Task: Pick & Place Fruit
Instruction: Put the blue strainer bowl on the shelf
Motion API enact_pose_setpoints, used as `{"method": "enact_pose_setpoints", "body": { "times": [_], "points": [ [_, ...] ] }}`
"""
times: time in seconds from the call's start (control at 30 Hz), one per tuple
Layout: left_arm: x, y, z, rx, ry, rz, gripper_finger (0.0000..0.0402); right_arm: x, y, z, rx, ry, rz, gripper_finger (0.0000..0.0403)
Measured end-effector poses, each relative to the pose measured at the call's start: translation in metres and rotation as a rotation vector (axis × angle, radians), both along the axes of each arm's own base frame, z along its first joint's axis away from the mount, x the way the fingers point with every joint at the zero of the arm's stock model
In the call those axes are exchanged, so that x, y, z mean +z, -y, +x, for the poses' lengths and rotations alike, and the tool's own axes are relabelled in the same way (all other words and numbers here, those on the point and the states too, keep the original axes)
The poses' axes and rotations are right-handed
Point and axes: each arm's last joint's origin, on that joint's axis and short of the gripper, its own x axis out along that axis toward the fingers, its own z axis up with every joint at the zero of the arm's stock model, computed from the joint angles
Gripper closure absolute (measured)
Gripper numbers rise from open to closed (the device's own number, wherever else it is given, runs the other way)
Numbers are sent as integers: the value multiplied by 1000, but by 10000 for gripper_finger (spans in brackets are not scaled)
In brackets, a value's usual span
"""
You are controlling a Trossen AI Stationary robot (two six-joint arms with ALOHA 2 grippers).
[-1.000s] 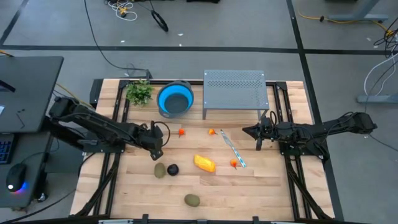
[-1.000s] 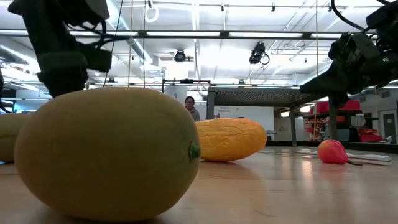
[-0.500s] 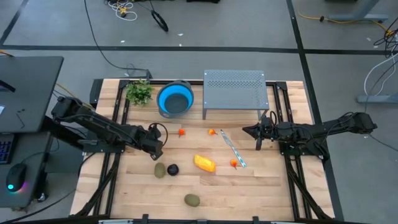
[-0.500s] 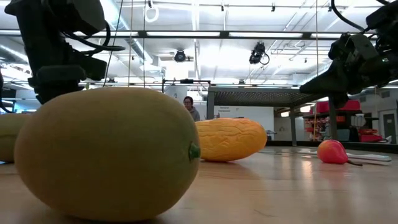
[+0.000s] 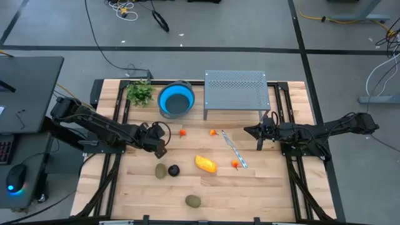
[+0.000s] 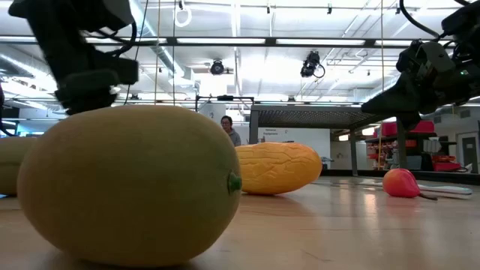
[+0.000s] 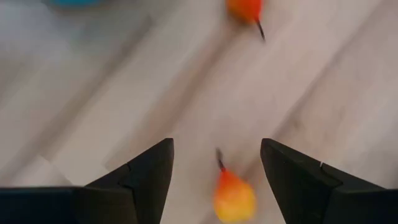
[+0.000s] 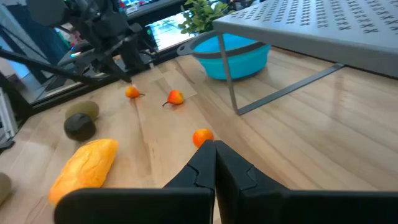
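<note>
We see the wooden table [image 5: 262,187] with a grey perforated shelf [image 5: 235,89] and a blue bowl [image 5: 175,99] along its far edge. The elongated yellow-orange fruit [image 5: 205,164] lies mid-table, olive ovals [image 5: 160,170] [image 5: 193,200] and a blackish round [image 5: 174,170] nearer the front. Our left gripper [image 7: 217,163] hangs above the boards with fingers spread wide, empty, a small orange-red fruit [image 7: 234,196] between them below. Our right gripper [image 5: 248,131] waits beside the shelf, fingers pressed together, holding nothing.
</note>
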Motion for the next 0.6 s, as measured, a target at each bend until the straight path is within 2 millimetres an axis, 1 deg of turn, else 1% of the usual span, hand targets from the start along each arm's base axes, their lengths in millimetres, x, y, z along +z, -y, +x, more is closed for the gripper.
{"method": "enact_pose_setpoints", "body": {
  "times": [0.13, 0.3, 0.5, 0.6],
  "points": [
    [16, -8, 8, -22, 40, 72, 149, 0, 0, 0, -3, 0, 0, 400],
    [33, -15, 17, -86, 49, 169, 149, -1, 0, 0, -4, -4, -1, 400],
    [43, -28, 30, -157, 86, 316, 149, -1, 0, 0, -6, -3, 2, 400],
    [46, -39, 39, -147, 133, 355, 149, 0, 0, 0, -10, -3, 1, 400]
  ]
}}
